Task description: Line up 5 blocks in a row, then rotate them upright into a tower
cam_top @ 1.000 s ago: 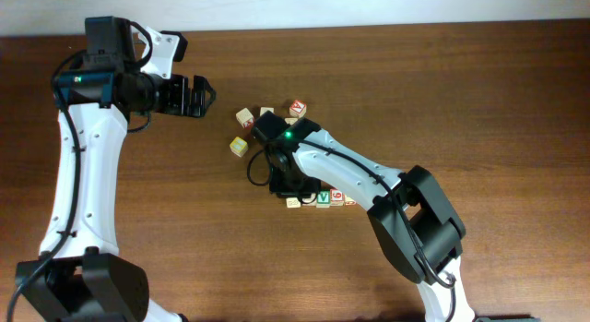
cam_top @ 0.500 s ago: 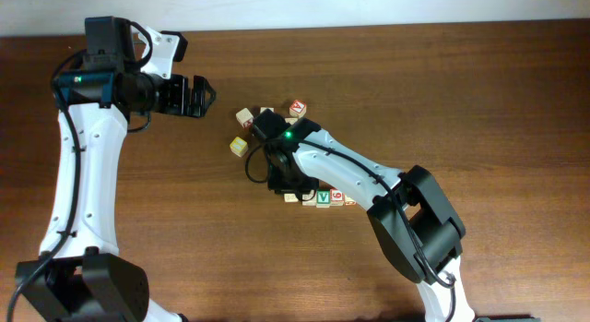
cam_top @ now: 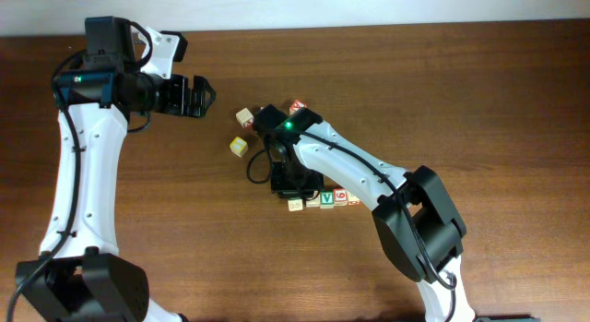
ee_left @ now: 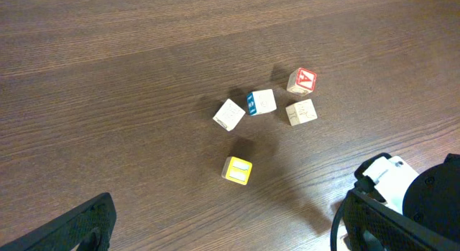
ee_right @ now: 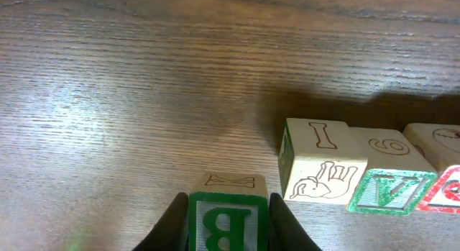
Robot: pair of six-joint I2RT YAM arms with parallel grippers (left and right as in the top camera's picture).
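One green B block (ee_right: 227, 221) clamped in right tool (ee_right: 230, 231), just beside hand-sign block (ee_right: 320, 165) yet apart; turn squarely, set flat on counter (ee_right: 108, 100) flush against hand-sign block, release gently; left tool (cam_top: 203, 95) gaping wide, far from hand-sign block

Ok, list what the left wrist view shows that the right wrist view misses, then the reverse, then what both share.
Left wrist only: five scattered cubes, among them a yellow-faced cube and a red A cube, plus part of the right arm. Right wrist only: the right claw shut on the green B block, near a row with the green V block. Both: the brown wooden table.
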